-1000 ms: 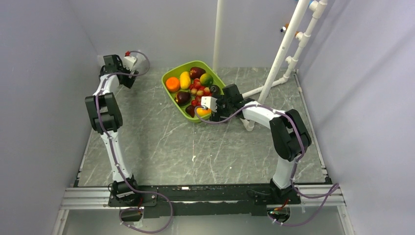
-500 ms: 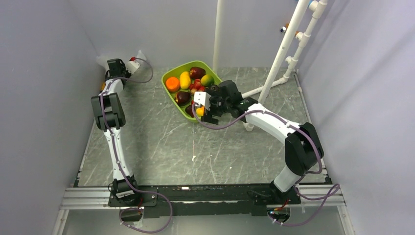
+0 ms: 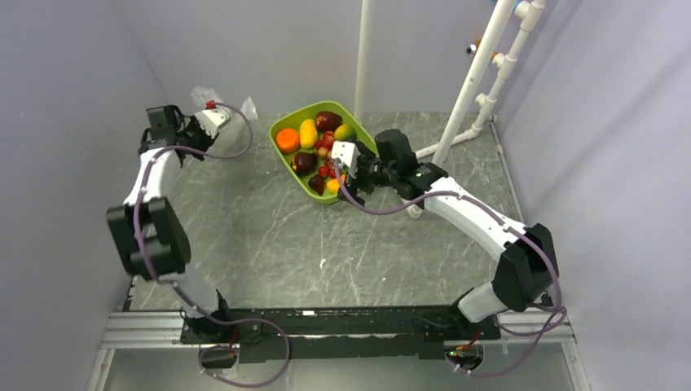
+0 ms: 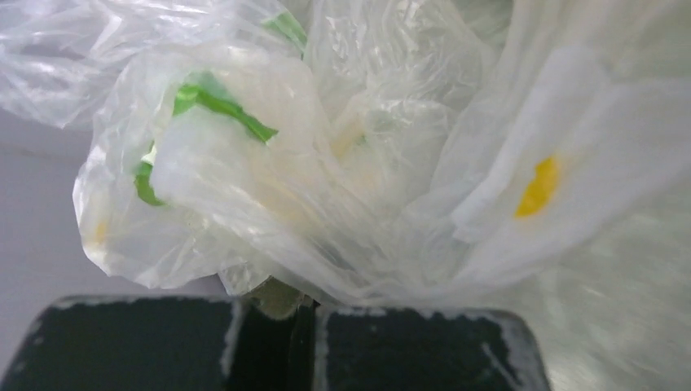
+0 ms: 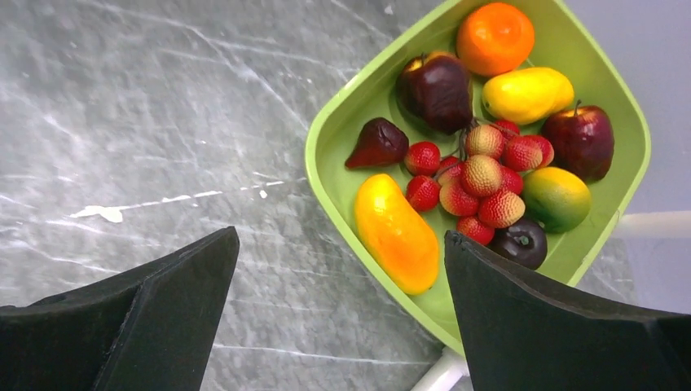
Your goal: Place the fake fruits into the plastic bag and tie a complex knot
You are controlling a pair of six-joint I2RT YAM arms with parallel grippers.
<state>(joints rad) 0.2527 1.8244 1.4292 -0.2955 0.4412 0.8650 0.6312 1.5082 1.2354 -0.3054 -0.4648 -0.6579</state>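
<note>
Left wrist view first: the plastic bag (image 4: pixel 326 163) fills my screen, crumpled clear film. Green streaks and a yellow patch show in its folds, and I can't tell whether they are print. My left gripper (image 4: pixel 301 308) is clamped on a fold of it, jaws pressed together.

Over on the right wrist view, the fake fruits (image 5: pixel 481 175) are piled in the lime green tray (image 5: pixel 326 175): an orange, yellow and orange oblongs, maroon ones, and a cluster of red berries.

From the top, I see the tray at the far middle of the grey marbled surface (image 3: pixel 326 236). The bag is up in the far-left corner by the pale wall, well apart from the tray. White pipes (image 3: pixel 481 73) rise at the far right.

My left arm stretches out to that corner, wrist lifted. My right arm reaches forward and leftward, right gripper (image 5: pixel 340 236) spread wide above the tray's near edge, holding nothing.
</note>
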